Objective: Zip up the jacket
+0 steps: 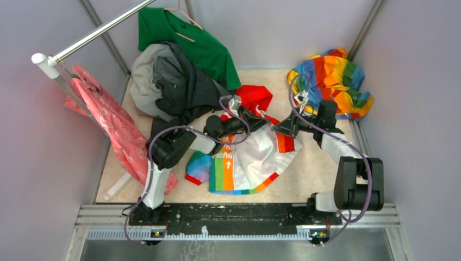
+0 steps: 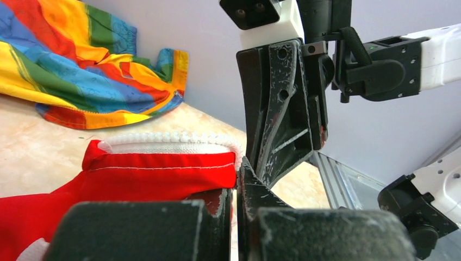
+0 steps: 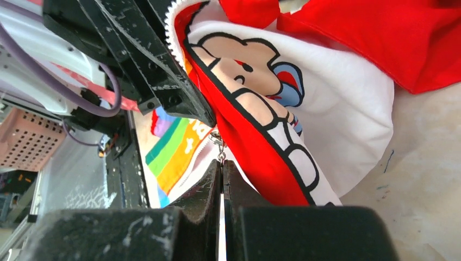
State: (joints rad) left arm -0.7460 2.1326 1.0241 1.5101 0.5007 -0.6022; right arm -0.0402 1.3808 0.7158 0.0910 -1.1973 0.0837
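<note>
Left gripper [image 2: 237,182]: clenched on the jacket [image 1: 255,155], at its red edge.
Right gripper [image 3: 222,168]: I see it pinching the zipper pull [image 3: 219,142].

Lettering on the jacket [image 1: 254,156] is too small to read.

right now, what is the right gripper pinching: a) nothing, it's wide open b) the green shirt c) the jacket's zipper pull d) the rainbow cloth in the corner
c: in the right wrist view the right gripper is shut on the small metal zipper pull at the red edge of the jacket.
</note>
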